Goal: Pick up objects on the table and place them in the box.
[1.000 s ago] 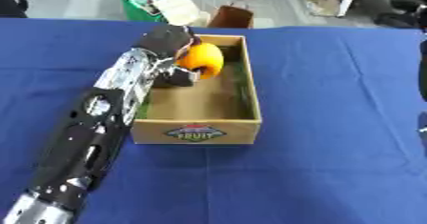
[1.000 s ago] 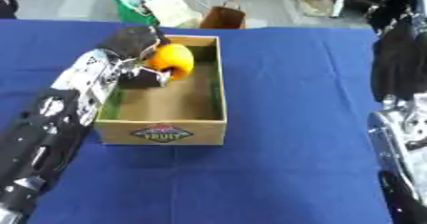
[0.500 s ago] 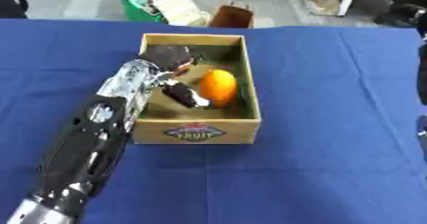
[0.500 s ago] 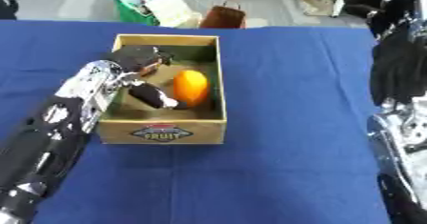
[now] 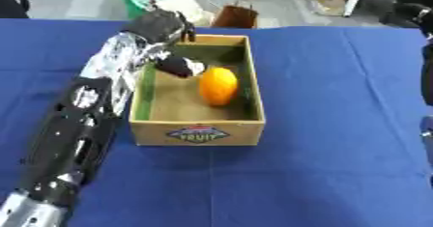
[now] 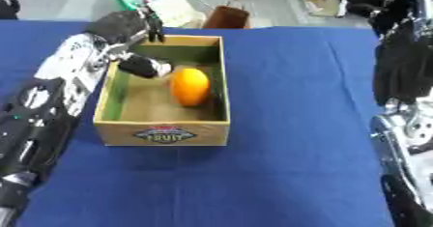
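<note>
Orange fruit [image 5: 218,86] in box [image 5: 197,134], just right of L hand [image 5: 162,33]; fingers relaxed.

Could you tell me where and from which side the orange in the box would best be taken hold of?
Grip the orange across its middle, coming from above. It lies on the floor of the box, close to the right wall, so the walls block a side approach and the fingers would likely need to straddle its width.

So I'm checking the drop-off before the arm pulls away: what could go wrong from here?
The left robot hand hangs over the box's far left corner, so pulling back low might catch the wall and shift the box. The orange lies loose on the box floor and could roll if the box is bumped.
</note>
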You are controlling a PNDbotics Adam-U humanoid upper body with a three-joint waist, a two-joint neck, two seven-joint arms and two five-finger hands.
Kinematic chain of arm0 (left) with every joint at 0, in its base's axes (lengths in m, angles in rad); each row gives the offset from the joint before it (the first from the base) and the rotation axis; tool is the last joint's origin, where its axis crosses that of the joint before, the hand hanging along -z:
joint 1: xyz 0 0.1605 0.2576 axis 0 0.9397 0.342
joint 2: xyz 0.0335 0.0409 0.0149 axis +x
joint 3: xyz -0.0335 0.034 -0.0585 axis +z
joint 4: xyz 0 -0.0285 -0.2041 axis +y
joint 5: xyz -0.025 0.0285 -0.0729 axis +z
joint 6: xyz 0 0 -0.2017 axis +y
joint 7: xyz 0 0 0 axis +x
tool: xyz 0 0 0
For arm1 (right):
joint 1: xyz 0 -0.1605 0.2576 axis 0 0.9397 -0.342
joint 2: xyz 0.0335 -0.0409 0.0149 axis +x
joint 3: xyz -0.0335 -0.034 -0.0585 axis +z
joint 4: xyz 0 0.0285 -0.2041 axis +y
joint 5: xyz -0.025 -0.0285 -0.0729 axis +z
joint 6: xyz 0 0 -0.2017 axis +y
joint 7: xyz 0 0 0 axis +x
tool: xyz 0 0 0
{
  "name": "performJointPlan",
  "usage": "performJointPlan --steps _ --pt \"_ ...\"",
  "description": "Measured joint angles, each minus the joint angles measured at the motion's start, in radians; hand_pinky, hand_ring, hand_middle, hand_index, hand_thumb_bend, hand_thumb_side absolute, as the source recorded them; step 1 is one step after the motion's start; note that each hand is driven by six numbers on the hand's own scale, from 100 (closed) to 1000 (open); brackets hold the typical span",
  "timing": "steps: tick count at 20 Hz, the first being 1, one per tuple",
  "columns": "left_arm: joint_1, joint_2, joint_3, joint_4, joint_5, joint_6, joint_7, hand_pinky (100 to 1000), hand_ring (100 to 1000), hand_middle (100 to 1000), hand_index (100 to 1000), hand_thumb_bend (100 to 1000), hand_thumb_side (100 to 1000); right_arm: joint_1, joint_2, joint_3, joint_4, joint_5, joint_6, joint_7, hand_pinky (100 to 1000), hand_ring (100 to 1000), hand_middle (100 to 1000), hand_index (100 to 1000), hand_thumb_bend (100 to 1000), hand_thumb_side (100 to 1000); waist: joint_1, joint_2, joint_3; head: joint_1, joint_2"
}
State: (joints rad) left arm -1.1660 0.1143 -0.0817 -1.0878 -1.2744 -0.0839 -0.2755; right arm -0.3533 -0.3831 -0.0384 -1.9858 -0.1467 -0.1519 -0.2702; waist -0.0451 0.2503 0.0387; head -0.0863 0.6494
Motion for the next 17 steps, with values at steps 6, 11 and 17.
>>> performJointPlan --steps 6,11,17 --pt "-0.006 0.062 0.120 -0.140 0.084 0.079 0.086 470 553 501 695 100 597 0.001 0.000 0.001 0.000 -0.002 -0.001 0.000 707 673 603 733 100 1000 -0.004 -0.002 0.013 -0.008 0.008" --pt "0.012 0.125 0.210 -0.254 0.154 0.123 0.155 472 554 523 721 100 620 0.004 -0.005 -0.005 0.000 -0.001 -0.005 -0.005 707 673 604 734 100 1000 -0.015 -0.002 0.025 0.001 0.005" --pt "0.121 0.181 0.261 -0.392 0.239 0.100 0.240 501 571 565 746 108 680 0.008 -0.020 -0.017 0.000 0.001 -0.016 -0.019 707 676 609 739 100 1000 -0.021 0.002 0.047 -0.004 -0.003"
